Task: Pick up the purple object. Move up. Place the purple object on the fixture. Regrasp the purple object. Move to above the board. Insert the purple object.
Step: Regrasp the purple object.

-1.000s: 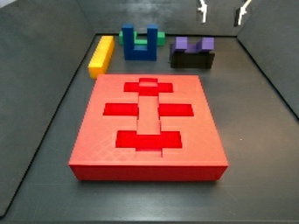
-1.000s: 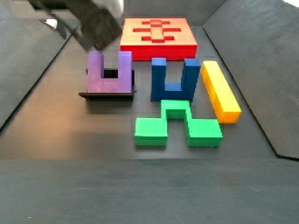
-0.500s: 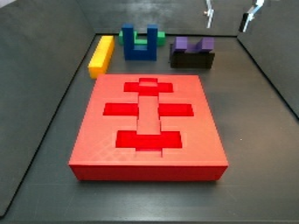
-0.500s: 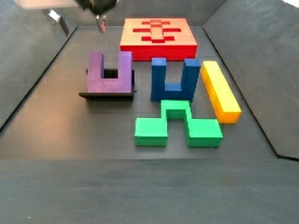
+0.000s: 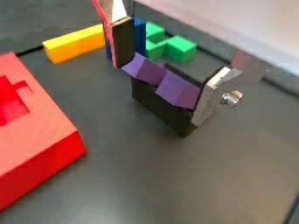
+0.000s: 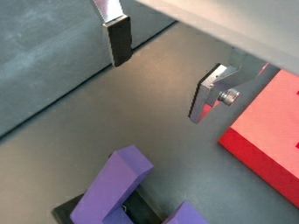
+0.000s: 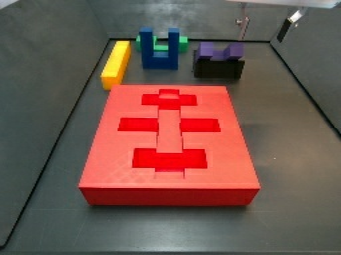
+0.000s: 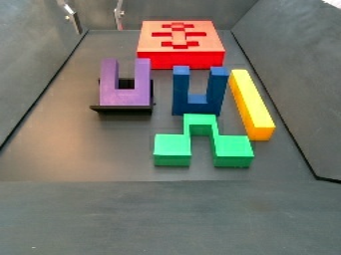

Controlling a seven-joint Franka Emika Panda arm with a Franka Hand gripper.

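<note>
The purple object (image 8: 124, 83) sits on the fixture (image 8: 122, 108) at centre left in a side view, prongs up. The gripper (image 7: 266, 18) hangs at the upper right edge of a side view — fingers (image 5: 119, 39) spread apart, holding nothing. The board (image 7: 170, 142) fills the middle of that view.

The dark floor (image 8: 80, 199) carries the board (image 8: 182, 40), fixture (image 8: 120, 108), blue block (image 8: 197, 92), yellow bar (image 8: 250, 103) and green piece (image 8: 197, 141); the end effector (image 7: 266, 18) hangs above.
</note>
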